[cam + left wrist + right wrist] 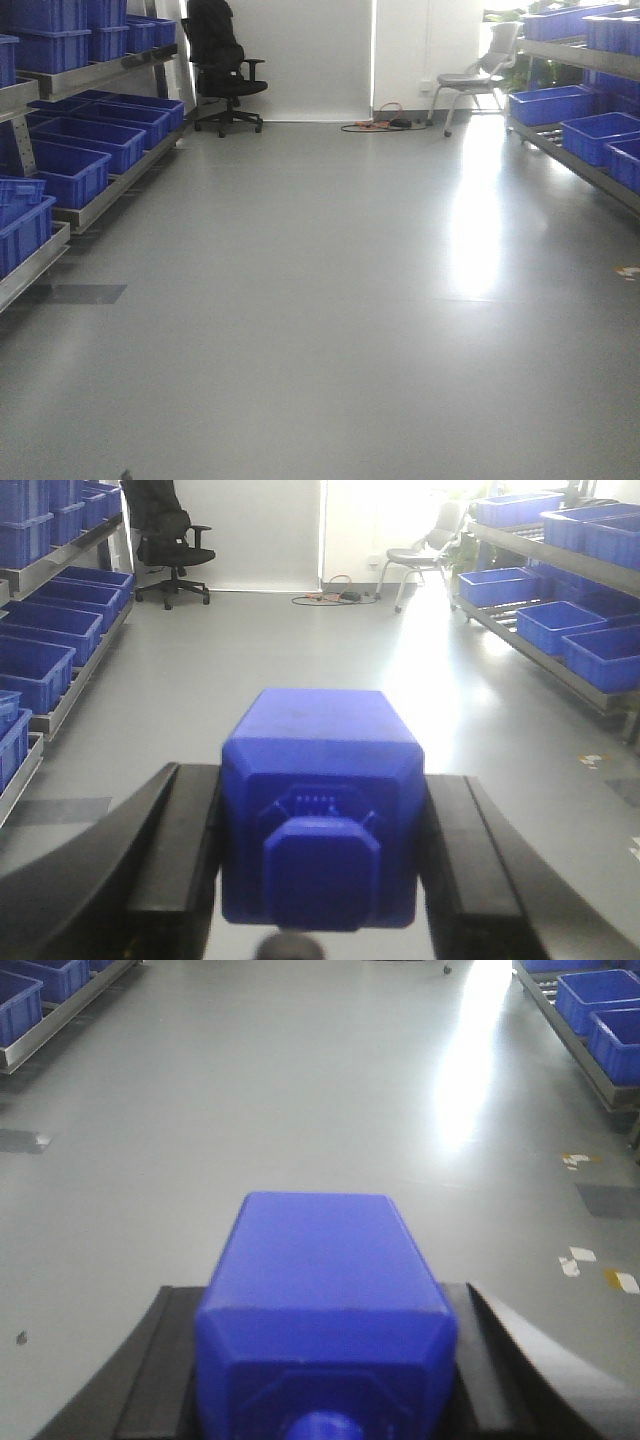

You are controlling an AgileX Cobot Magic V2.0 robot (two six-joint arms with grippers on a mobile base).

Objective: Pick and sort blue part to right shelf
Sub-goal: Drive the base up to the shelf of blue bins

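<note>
In the left wrist view a matte-blue part [320, 780] sits between the two black fingers [180, 860], its stub cap facing the camera; my left gripper [322, 825] is shut on it. A second blue part [320, 1280] shows in the right wrist view, clamped in my right gripper [322, 1360], with a black finger [490, 1360] against each side. Both parts are held above the grey floor. The right shelf [575, 160] with open blue bins [548, 103] runs along the right wall. Neither gripper shows in the front view.
A left shelf [110, 195] holds rows of blue bins [85, 140]. At the far end stand a black office chair [225, 75] and a grey chair [480, 80], with cables [385, 124] on the floor. Tape scraps [585, 1260] mark the floor near the right shelf.
</note>
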